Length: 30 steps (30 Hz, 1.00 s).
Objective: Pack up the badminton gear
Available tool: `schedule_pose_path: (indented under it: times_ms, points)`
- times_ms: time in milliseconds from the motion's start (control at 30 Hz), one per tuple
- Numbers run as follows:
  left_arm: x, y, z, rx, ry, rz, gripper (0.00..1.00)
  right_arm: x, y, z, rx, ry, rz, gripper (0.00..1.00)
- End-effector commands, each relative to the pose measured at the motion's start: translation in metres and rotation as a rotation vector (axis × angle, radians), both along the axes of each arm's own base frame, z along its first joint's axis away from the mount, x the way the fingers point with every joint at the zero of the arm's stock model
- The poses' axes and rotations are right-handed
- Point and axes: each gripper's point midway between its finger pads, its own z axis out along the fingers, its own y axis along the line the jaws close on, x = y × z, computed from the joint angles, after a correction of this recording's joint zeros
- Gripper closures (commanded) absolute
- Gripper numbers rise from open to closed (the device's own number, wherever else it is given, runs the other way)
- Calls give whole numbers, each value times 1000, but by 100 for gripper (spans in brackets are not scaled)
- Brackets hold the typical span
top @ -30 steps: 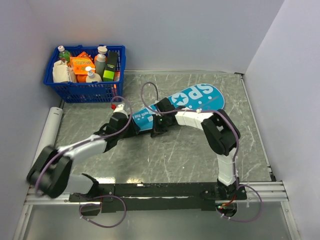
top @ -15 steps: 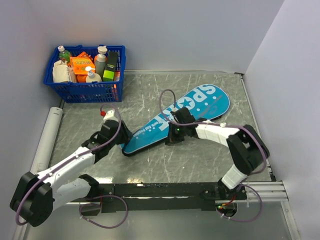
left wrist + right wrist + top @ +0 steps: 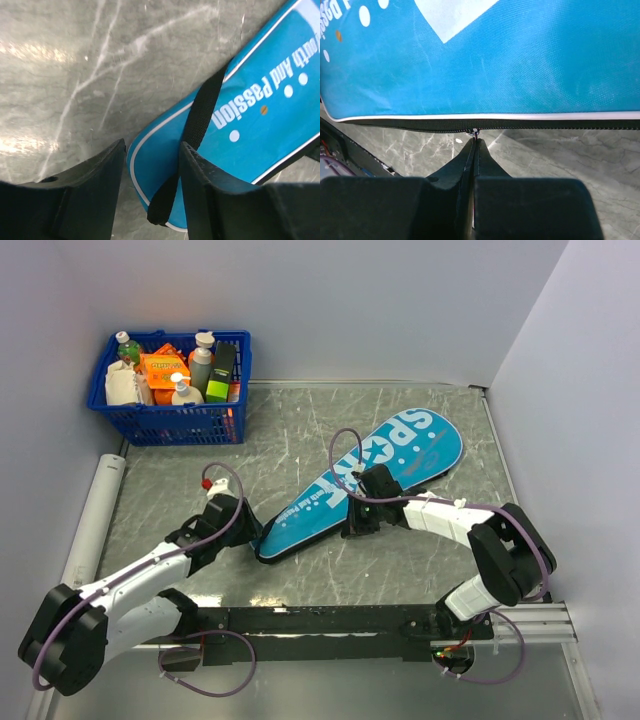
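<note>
The long teal bag (image 3: 370, 475) printed "SPORT" lies diagonally on the table, wide end at the far right. My left gripper (image 3: 243, 532) is at its narrow near-left end. In the left wrist view my left gripper (image 3: 150, 170) is open, its fingers either side of the bag's tip (image 3: 165, 165) and a black strap (image 3: 200, 115). My right gripper (image 3: 357, 523) is at the bag's near edge. In the right wrist view my right gripper (image 3: 476, 141) is shut on the zipper pull (image 3: 475, 132) of the black zip under the bag (image 3: 495, 60). Rackets and shuttlecocks are out of view.
A blue basket (image 3: 165, 423) of bottles and packets stands at the far left corner. A white tube (image 3: 97, 505) lies along the left edge. Grey walls close in the back and both sides. The arms' black base rail (image 3: 320, 620) runs along the near edge.
The bag has slid toward the near right. My right gripper moved with it along the near edge, still shut. My left arm drew back toward the near left.
</note>
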Motion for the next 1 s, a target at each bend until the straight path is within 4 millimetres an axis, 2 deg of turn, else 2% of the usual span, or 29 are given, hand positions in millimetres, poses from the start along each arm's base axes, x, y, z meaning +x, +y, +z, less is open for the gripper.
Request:
schedule_pose_path:
  times_ms: [0, 67, 133, 367, 433, 600, 733, 800, 967]
  points:
    - [-8, -13, -7, -67, 19, -45, 53, 6, 5, 10, 36, -46, 8, 100]
    - [-15, -15, -15, -78, 38, -60, 58, 6, 7, 9, 46, -42, 7, 100]
    - [-20, -16, -21, -79, 49, -67, 66, 4, 12, 10, 52, -41, 19, 100]
    - [-23, -19, -20, -92, 48, -79, 72, -8, 37, 8, 12, -40, 75, 100]
    - [-25, -23, -20, -105, 50, -94, 77, -10, 44, 10, 13, -42, 81, 100]
    - [-25, -27, -17, -122, 42, -103, 84, -30, 79, 22, 47, -36, 148, 100]
    - [-26, -30, -16, -127, 37, -111, 89, -41, 121, 36, 96, -21, 194, 100]
    - [-27, -32, -15, -135, 35, -116, 92, -51, 139, 38, 101, -11, 222, 100]
    - [-30, -34, -13, -142, 27, -128, 95, -64, 185, 39, 149, 37, 244, 100]
